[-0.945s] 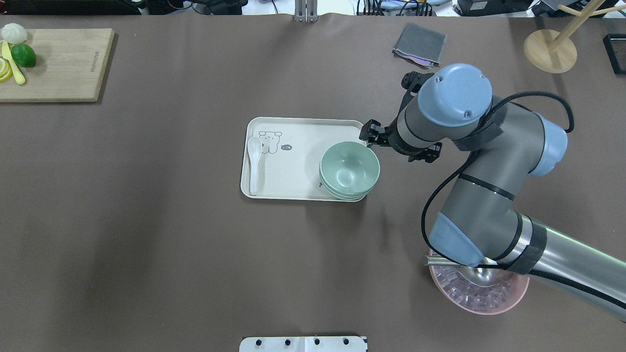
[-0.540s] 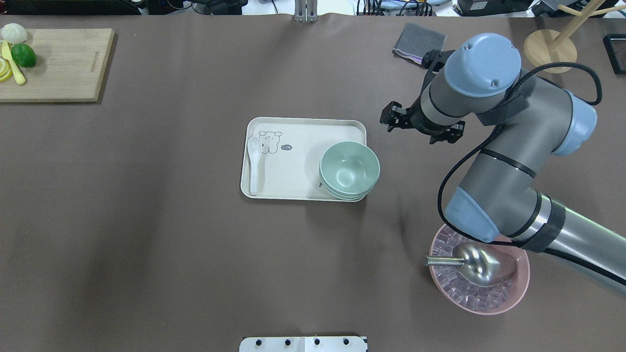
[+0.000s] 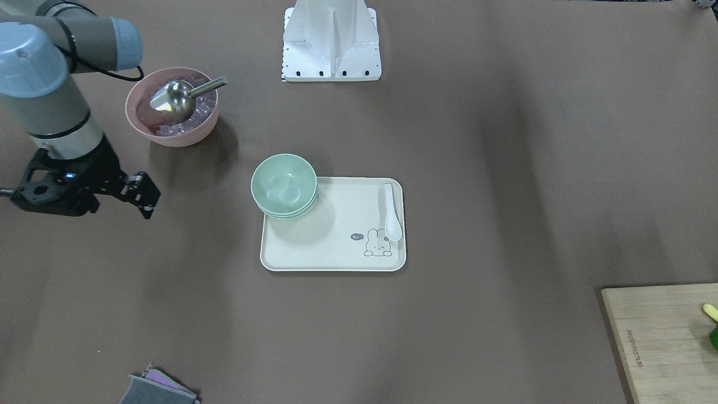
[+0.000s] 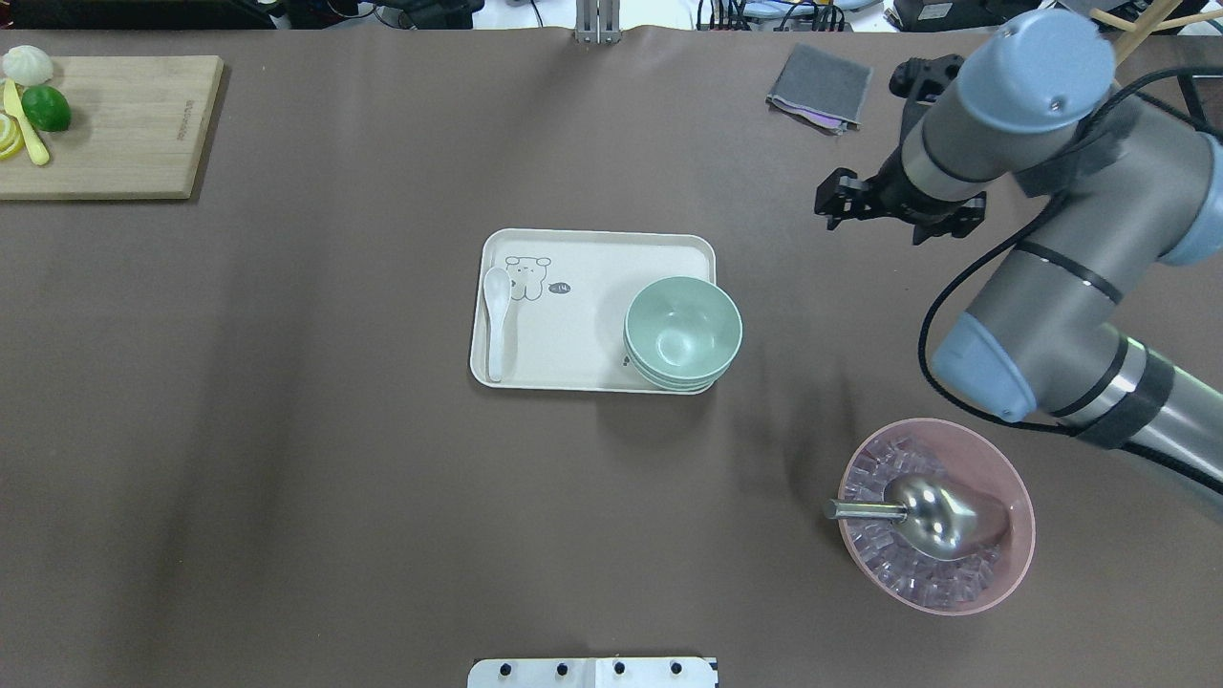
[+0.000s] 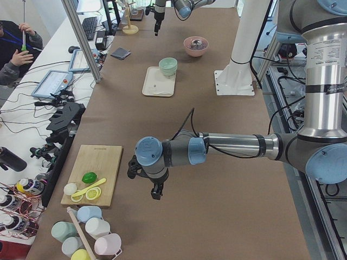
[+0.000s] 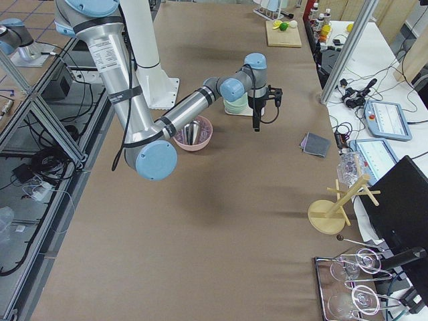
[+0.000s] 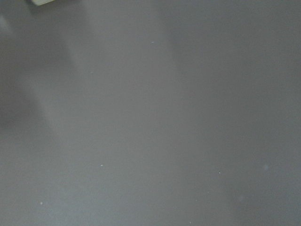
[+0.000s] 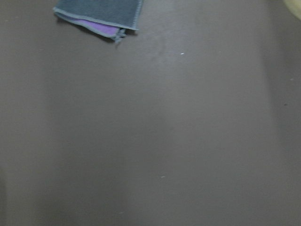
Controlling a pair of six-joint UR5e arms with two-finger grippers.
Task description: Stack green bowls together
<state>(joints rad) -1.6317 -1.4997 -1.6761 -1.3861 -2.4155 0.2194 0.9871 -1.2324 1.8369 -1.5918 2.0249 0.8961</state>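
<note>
The right fingers (image 4: 827,204) are drawing away from the tray (image 4: 592,250), now hanging spread and empty over bare table (image 4: 287,430) near the grey cloth (image 4: 820,88), with the green bowls (image 4: 682,333) lying well apart toward the robot's left. The smooth, matte mint plastic bowls are sitting nested mouth-up on the cream tray's right near corner, overhanging its edge, round with no long axis. The left fingers (image 5: 157,193) are hanging farther off, and I cannot tell whether they are spread.

You have bare table (image 4: 287,459) across the overhead view's left and bottom centre. The tray (image 4: 592,250) and stacked green bowls (image 4: 682,333) block mid-frame, the pink bowl (image 4: 1024,549) lower right, the right arm (image 4: 1080,220) upper right.
</note>
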